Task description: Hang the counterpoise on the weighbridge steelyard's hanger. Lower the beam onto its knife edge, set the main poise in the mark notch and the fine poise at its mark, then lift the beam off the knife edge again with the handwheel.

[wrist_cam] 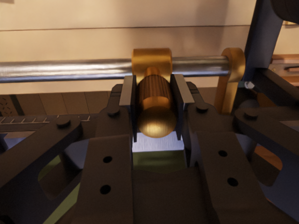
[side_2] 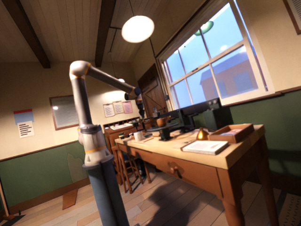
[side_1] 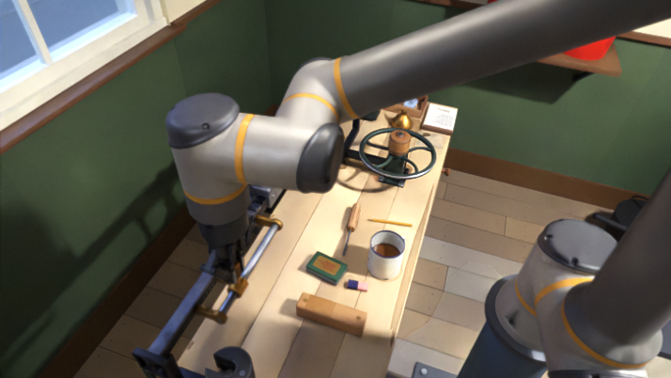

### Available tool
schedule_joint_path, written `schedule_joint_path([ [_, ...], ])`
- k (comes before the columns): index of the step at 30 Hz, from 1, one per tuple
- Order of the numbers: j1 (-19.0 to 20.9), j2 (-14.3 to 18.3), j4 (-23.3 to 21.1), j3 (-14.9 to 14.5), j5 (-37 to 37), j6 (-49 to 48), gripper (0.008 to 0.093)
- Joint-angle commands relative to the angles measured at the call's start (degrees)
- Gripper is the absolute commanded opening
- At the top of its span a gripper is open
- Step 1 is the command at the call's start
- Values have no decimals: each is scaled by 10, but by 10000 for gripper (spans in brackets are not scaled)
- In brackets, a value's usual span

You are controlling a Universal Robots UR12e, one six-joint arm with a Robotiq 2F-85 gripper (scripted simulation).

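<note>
The steelyard's dark beam (side_1: 181, 312) runs along the desk's left edge, and my arm hides much of it. A steel rod (wrist_cam: 65, 70) lies beside the beam, carried on brass brackets (wrist_cam: 231, 75). The brass fine poise (wrist_cam: 151, 62) sits on this rod, with a knurled knob (wrist_cam: 153, 110) pointing at the wrist camera. A graduated scale (wrist_cam: 45, 119) shows on the beam below the rod. The green handwheel (side_1: 397, 153) with its wooden grip stands at the desk's far end. My gripper (wrist_cam: 153, 100) is closed around the fine poise's knob.
The wooden desk (side_1: 329, 263) carries an enamel mug (side_1: 386, 254), a green tin (side_1: 326, 267), an eraser, a wooden block (side_1: 331, 313), a pencil and a wood-handled tool (side_1: 351, 223). A brass bell (side_1: 401, 120), a notebook and a tray lie beyond the handwheel.
</note>
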Motion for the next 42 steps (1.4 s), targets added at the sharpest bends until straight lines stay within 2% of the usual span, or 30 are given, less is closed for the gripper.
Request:
schedule_joint_path([
  [1, 0, 0, 0, -1, 1, 0, 80],
  [11, 0, 0, 0, -1, 1, 0, 80],
  [31, 0, 0, 0, -1, 1, 0, 470],
  [42, 0, 0, 0, -1, 1, 0, 480],
])
